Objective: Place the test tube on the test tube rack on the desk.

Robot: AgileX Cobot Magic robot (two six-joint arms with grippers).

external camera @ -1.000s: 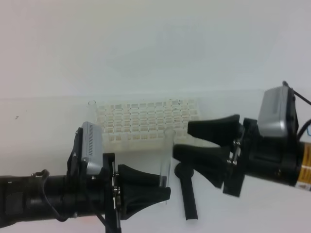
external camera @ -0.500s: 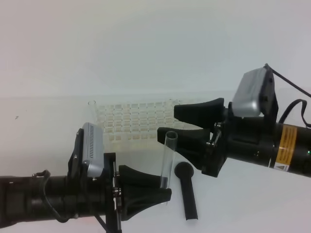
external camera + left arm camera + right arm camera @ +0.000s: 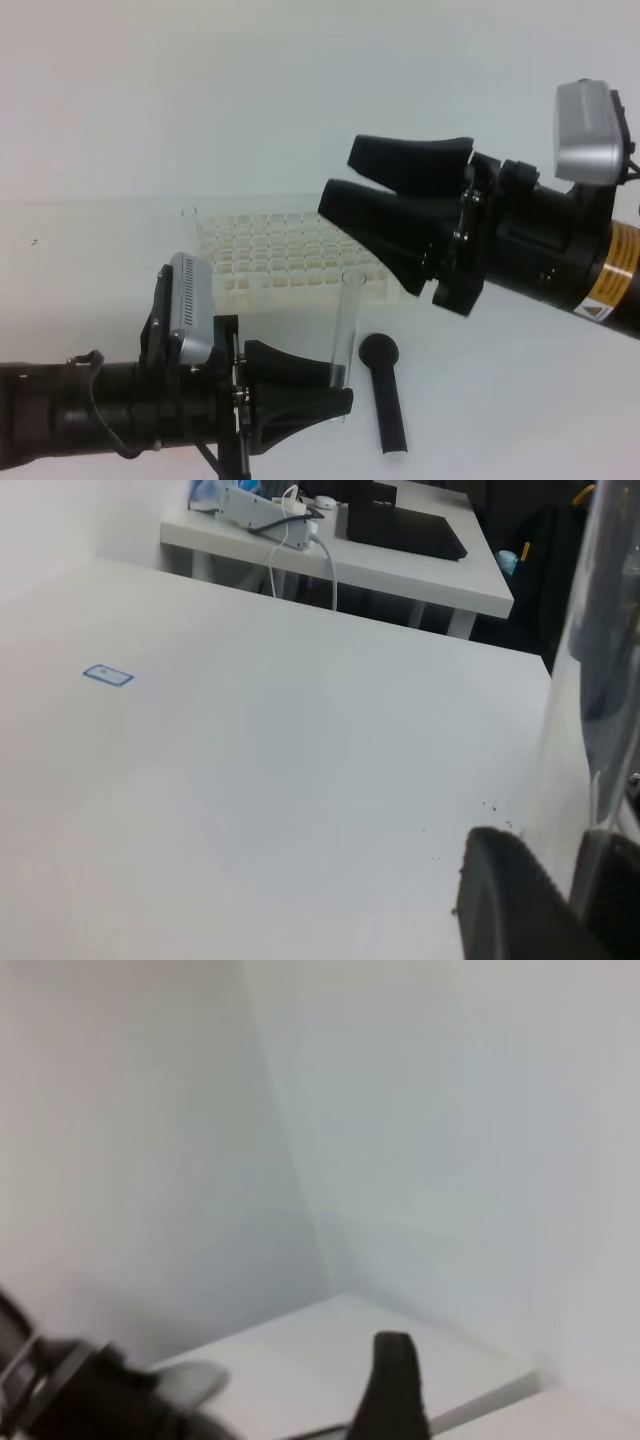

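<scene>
My left gripper (image 3: pixel 338 392) is shut on the lower end of the test tube (image 3: pixel 347 325), a clear glass tube held upright just above the desk (image 3: pixel 90 290), in front of the test tube rack (image 3: pixel 285 255). The rack is white with many square holes. In the left wrist view the tube (image 3: pixel 580 710) is a translucent band at the right edge, between black fingers (image 3: pixel 505 905). My right gripper (image 3: pixel 338 178) is open and empty, raised above the rack's right end. The right wrist view is blurred, with one black finger (image 3: pixel 395 1385) showing.
A black round-headed stick (image 3: pixel 385 395) lies on the desk to the right of the tube. A small clear rim (image 3: pixel 188 213) stands at the rack's far left corner. The left wrist view shows another table (image 3: pixel 400 560) with a power strip beyond the desk edge.
My right gripper has risen from desk level beside the tube to above the rack's right end, still open. The left gripper and the tube have not moved.
</scene>
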